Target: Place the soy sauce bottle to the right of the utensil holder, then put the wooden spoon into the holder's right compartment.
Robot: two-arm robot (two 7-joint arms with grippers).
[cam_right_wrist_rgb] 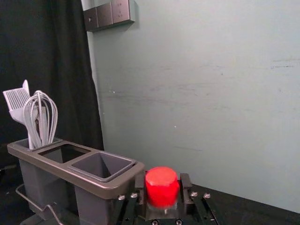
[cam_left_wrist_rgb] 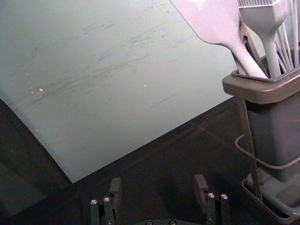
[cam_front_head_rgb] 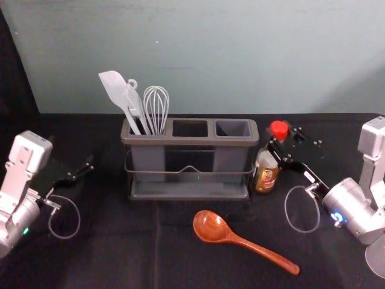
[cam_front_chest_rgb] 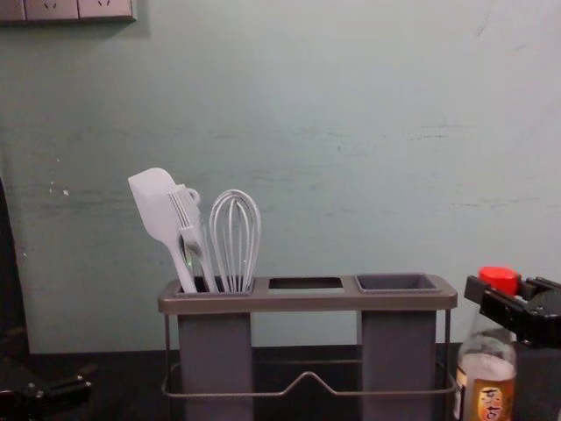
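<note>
"Tool first: what is the right tool doing?"

"It's at the right of the holder, its fingers closed in on either side of the bottle, up by the red cap. I read that as a grip on the neck."

"And the bottle itself?"

"Just beside the holder's right end, low down by the tabletop, with a slight lean. I can't tell whether its base bears the full weight."

"So which step are we in?"

"The first, I'd say, near its end. The place looks right; what remains is to let the bottle settle flat, spread the fingers and back off without tugging the cap. Pull away crooked and it could tip, or knock the holder."

"Where's the spoon?"

"On the tabletop in front of the holder, bowl towards it, handle slanting out to the near right. I'd have the right tool take it next by the handle, lift it and lower it into the right compartment."

"What's in the left compartment?"

"A spatula, a brush and a whisk, all standing."

"And the left tool?"

"Idle, off to the left of the holder, fingers apart with nothing between them."
</note>
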